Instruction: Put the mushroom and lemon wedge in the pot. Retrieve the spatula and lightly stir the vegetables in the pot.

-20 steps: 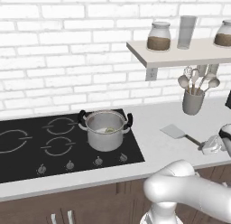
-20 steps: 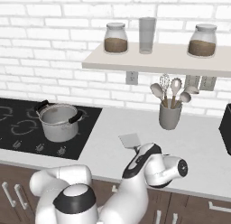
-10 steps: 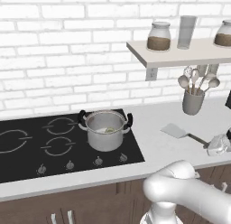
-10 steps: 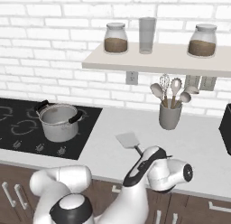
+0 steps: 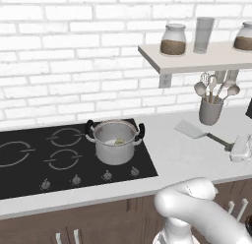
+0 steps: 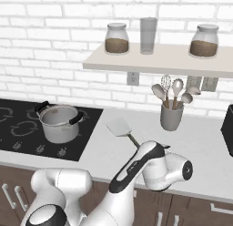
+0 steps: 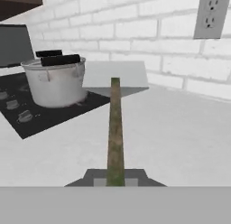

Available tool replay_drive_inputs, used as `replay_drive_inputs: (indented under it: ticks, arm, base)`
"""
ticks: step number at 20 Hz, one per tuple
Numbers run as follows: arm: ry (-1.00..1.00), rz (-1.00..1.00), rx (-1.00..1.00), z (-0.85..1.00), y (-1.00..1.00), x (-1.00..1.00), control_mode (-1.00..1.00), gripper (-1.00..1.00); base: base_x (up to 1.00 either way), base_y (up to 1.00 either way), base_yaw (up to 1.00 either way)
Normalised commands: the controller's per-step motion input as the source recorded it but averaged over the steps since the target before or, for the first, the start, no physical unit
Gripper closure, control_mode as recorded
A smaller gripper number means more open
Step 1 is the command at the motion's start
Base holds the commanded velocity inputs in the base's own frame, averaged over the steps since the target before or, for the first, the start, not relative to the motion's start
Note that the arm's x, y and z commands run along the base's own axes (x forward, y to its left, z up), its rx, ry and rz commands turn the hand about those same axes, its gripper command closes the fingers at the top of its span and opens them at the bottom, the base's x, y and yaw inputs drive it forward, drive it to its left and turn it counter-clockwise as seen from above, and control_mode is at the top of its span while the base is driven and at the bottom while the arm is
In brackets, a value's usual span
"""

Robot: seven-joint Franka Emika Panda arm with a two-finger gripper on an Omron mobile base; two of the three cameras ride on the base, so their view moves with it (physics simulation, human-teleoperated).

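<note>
the gripper (image 7: pixel 115 181) is closed tight on the far end of the spatula's (image 7: pixel 115 105) thin dark handle, the two finger tips pressed against it from either side with no gap visible. the handle runs straight ahead of the jaws and ends in the flat grey blade, which is held out in front above the pale counter (image 7: pixel 180 137). in the left base view the hand sits low at the right edge of the counter, with the spatula (image 5: pixel 197 132) reaching from it toward the hob (image 5: pixel 59 154). the pot (image 7: pixel 56 81) stands ahead of the jaws and off to one side, on the black hob, well apart from the blade. a small pale yellow-green piece, the lemon wedge (image 5: pixel 119 141), lies inside the pot (image 5: pixel 115 142). beyond the jaws, against the brick wall, a grey utensil cup (image 6: pixel 172 116) holds spoons and a whisk beneath a shelf (image 6: pixel 159 63) with jars.
</note>
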Motion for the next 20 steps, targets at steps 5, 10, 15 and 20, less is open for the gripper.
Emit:
replay_drive_inputs:
  ticks: [5, 10, 15, 20]
  arm:
    - [-0.02, 0.0, -0.11, 1.0, 0.78, -0.04, -1.0, 1.0]
    - [0.0, 0.0, -0.2, 1.0, 0.67, -0.24, -1.0, 1.0]
    - [0.01, -0.01, -0.28, 1.0, 0.45, -0.39, -1.0, 1.0]
    - [0.14, 0.0, -0.44, 1.0, 0.61, -0.2, -1.0, 1.0]
  base:
    - [0.0, 0.0, 0.0]
    - [0.0, 0.0, 0.0]
    - [0.0, 0.0, 0.0]
    - [0.0, 0.0, 0.0]
